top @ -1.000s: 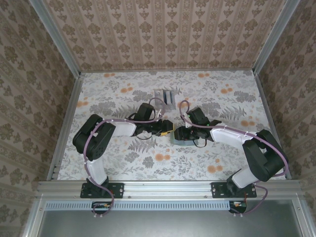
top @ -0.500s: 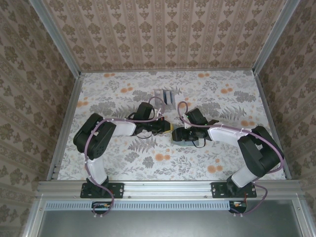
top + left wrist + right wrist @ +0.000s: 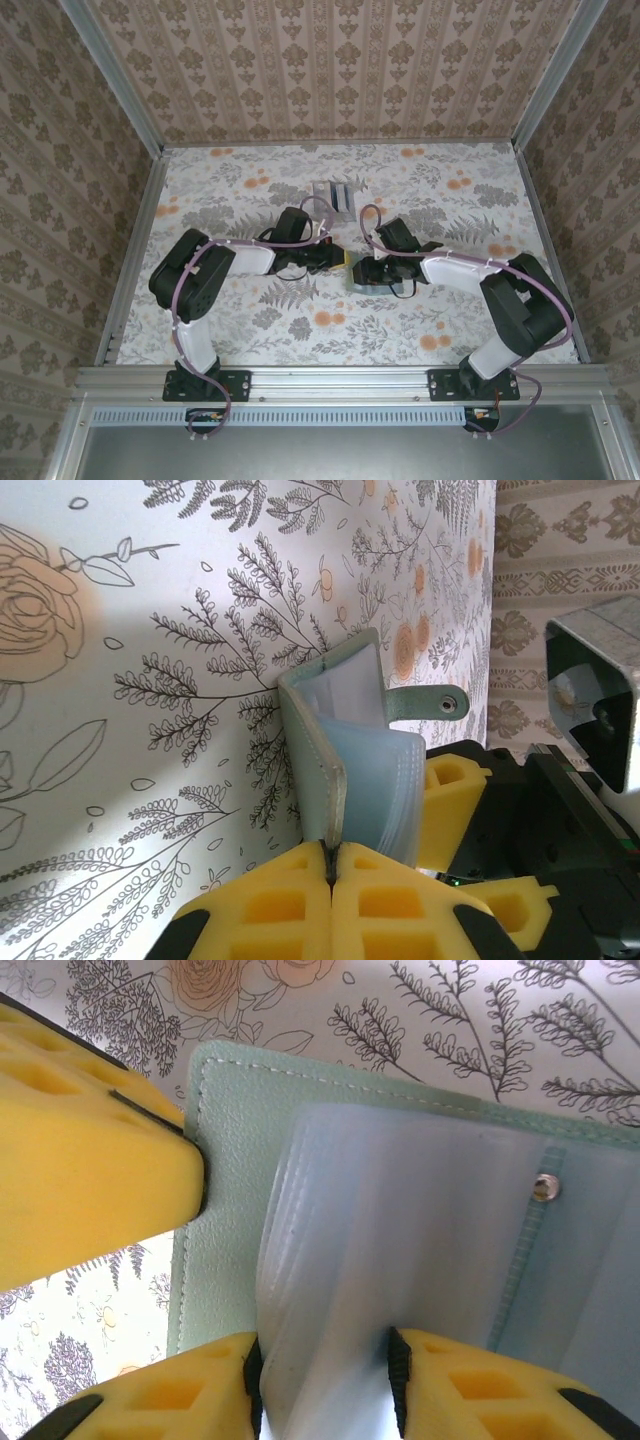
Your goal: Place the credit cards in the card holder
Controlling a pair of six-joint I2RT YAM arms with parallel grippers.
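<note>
On the counter (image 3: 450, 320), left end effector (image 3: 330, 860) clamps the limp card holder's (image 3: 312, 735) cover edge; right end effector (image 3: 325, 1360) is part open at its slick sleeves (image 3: 400, 1240).

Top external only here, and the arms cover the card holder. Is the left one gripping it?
Observer: Yes. In the left wrist view the left fingers are shut on the edge of the card holder, on its grey-green cover.
Operator: Is it open?
Observer: Open. The clear sleeves fan out inside the cover.
Operator: Right side?
Observer: The right fingers stand apart at a bunch of those sleeves.
</note>
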